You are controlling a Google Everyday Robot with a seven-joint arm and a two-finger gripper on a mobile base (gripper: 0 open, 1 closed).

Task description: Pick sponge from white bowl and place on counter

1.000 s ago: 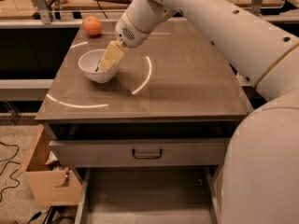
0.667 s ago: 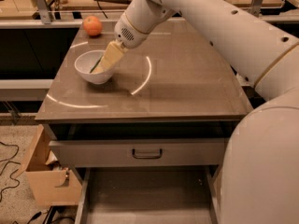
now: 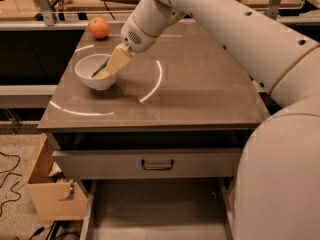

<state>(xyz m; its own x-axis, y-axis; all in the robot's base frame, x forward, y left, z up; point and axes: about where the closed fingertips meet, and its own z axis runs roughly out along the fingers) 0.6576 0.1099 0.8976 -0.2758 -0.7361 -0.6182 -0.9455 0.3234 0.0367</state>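
The white bowl stands on the left part of the grey-brown counter. The sponge lies tilted in the bowl, with its dark green face showing as a thin strip and pale yellow foam below it. My gripper reaches down from the upper right into the bowl's right side, and its pale yellow pads lie against the sponge. The gripper's tip hides part of the sponge.
An orange fruit sits at the counter's far left corner. White arc marks curve across the top. A grey drawer with a handle is below the front edge, over an open lower drawer. A cardboard box stands at lower left.
The bowl has slid slightly to the left, and the gripper has pressed a little deeper into it against the sponge.
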